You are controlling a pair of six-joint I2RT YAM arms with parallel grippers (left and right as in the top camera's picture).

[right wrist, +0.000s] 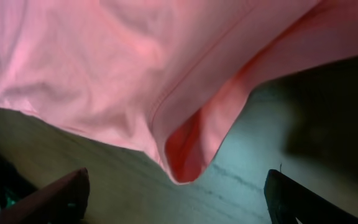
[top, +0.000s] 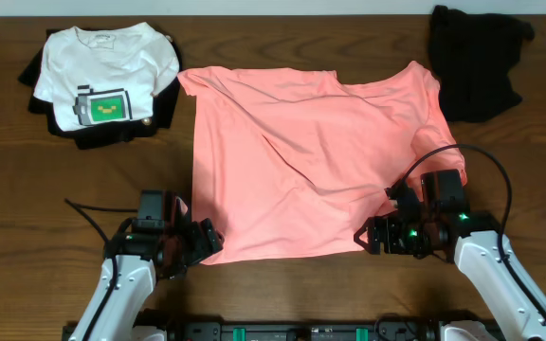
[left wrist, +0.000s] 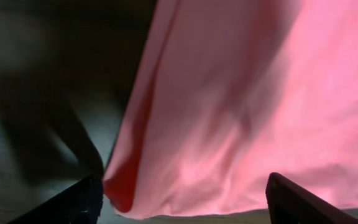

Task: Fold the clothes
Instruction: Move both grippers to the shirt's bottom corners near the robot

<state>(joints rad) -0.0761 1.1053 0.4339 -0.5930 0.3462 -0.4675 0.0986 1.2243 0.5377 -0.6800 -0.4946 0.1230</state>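
Salmon-pink T-shirt [top: 301, 161] spread on the wooden table [top: 282, 38], we see the left gripper [top: 210, 236] at its near-left hem corner, right gripper [top: 361, 236] at the near-right one — both jaws wide, astride the hem.

A dark brown wooden table [top: 282, 294] with clear grain fills the view from above. A thin black cable [top: 88, 206] loops from the left arm above the table.
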